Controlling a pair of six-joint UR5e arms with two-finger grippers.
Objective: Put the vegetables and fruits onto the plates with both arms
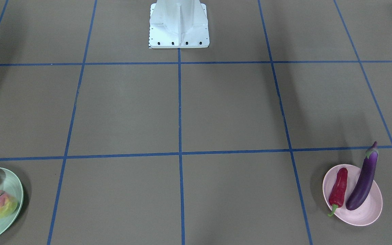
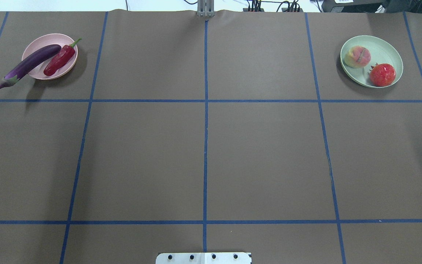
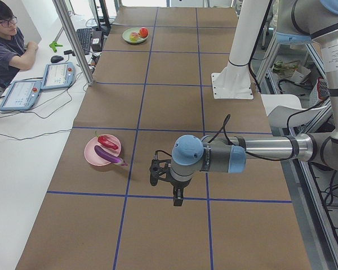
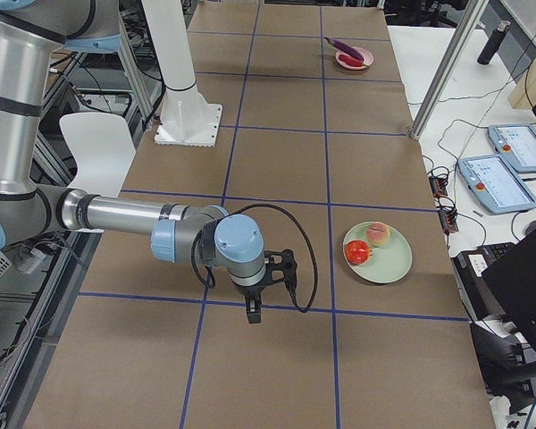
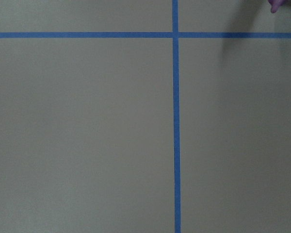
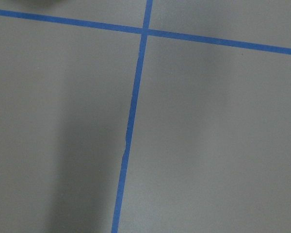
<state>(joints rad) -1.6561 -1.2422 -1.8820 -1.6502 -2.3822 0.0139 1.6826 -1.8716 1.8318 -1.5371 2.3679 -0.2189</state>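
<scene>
The eggplant (image 2: 28, 65) and chili (image 2: 60, 60) lie on the pink plate (image 2: 39, 38), peach (image 2: 357, 57) and pomegranate (image 2: 382, 74) on the green plate (image 2: 388, 51). Note the eggplant overhanging the rim: a nudge could tip it onto the bench (image 2: 262, 154). The jaws are open on the left arm (image 3: 259, 149) and the right arm (image 4: 116, 214).

2 plates (image 2: 42, 39) (image 2: 387, 51), 2 vegetables (image 2: 31, 62) (image 2: 60, 59), 2 fruits (image 2: 357, 57) (image 2: 382, 74), 2 arms (image 3: 259, 149) (image 4: 125, 214)

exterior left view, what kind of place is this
Probably a robotics lab or test cell: the robot's left arm reaches over a table gridded with blue tape, while an operator sits beside teach pendants.
</scene>
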